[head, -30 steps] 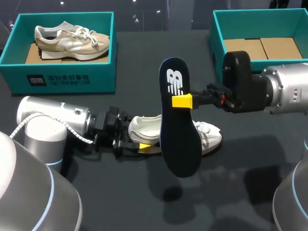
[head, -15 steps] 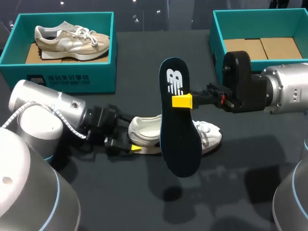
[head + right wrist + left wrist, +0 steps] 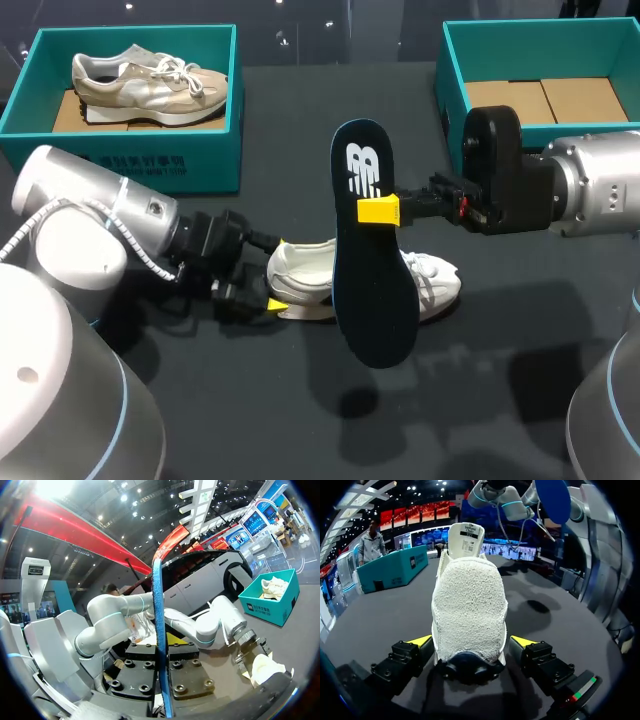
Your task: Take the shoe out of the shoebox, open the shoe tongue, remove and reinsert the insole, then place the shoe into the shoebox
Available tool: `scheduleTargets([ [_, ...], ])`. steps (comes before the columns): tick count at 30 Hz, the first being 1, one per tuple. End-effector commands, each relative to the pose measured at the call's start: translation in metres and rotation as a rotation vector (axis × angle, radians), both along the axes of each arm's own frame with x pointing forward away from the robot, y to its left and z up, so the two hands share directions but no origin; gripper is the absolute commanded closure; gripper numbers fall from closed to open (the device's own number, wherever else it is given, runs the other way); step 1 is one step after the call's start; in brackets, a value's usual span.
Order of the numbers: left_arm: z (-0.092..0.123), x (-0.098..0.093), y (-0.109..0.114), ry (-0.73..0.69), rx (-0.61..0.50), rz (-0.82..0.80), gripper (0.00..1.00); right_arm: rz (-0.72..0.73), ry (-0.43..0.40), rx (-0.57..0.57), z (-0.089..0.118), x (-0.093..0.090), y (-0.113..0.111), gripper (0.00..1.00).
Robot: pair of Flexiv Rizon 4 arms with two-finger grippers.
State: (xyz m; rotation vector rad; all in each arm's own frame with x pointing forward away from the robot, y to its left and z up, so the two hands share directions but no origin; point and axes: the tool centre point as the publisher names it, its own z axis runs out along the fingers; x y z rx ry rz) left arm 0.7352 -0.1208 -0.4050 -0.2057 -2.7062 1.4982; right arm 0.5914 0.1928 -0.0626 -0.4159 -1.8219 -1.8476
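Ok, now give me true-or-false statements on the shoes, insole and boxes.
The right tool is shut on the dark blue foam insole. True.
The white fabric sneaker lies inside a shoebox. False: it lies on the dark table.
A beige sneaker lies in the left teal cardboard shoebox. True.
The right teal cardboard shoebox holds a shoe. False: no shoe shows in it.
The left tool is at the white sneaker's toe. False: at its heel.

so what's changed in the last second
The left claw drew back along the table to the heel of the white shoe, its arm swinging round. The shoe stayed put; the right claw keeps the insole upright above it.
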Motion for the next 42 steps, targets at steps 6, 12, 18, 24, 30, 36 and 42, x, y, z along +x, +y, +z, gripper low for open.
scheduleTargets([
  [6,0.027,0.006,0.02,-0.151,0.409,0.03,0.0,-0.002,0.001,-0.002,-0.001,-0.001,0.002,1.0],
  [12,0.027,0.006,0.02,-0.151,0.409,0.03,0.0,-0.002,0.001,-0.002,-0.001,-0.001,0.002,1.0],
  [18,0.027,0.006,0.02,-0.151,0.409,0.03,0.0,-0.002,0.001,-0.002,-0.001,-0.001,0.002,1.0],
  [24,0.033,0.009,0.021,-0.149,0.443,0.023,0.0,-0.002,0.001,-0.002,-0.001,-0.001,0.002,1.0],
  [30,0.044,0.008,0.01,-0.106,0.792,0.004,0.0,-0.002,0.001,-0.002,-0.001,-0.001,0.002,1.0],
  [36,0.044,0.008,0.01,-0.106,0.792,0.004,0.0,-0.002,0.001,-0.002,-0.001,-0.001,0.002,1.0],
  [42,0.044,0.008,0.01,-0.106,0.792,0.004,0.0,-0.002,0.001,-0.002,-0.001,-0.001,0.002,1.0],
])
